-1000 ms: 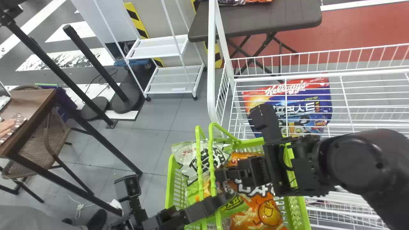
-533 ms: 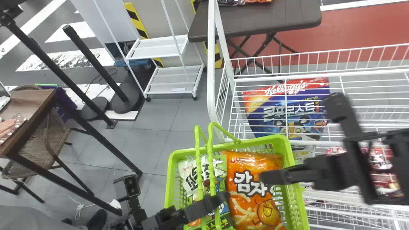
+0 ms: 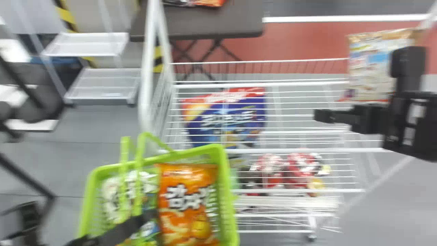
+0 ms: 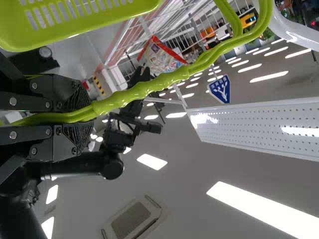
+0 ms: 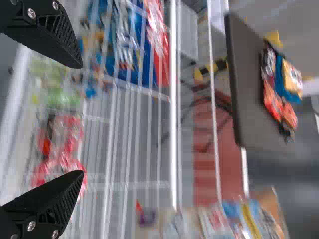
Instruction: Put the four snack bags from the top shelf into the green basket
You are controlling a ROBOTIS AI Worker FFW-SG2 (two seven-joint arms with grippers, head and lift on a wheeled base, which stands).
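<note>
Snack bags (image 3: pixel 186 205) are in the green basket (image 3: pixel 226 191): an orange one beside white and green packaging; can't tell the exact count. Left gripper (image 3: pixel 150 217) has the basket handles (image 3: pixel 139 177) pinched between its fingers. Right gripper (image 3: pixel 321 117) is spread, near the wire rack's (image 3: pixel 307 150) right end. Blue-and-red bag (image 3: pixel 222 119) seen through the wires.

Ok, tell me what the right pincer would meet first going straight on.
The right pincer would probably meet the white wire shelf first, though depth is unclear and it might pass above.
</note>
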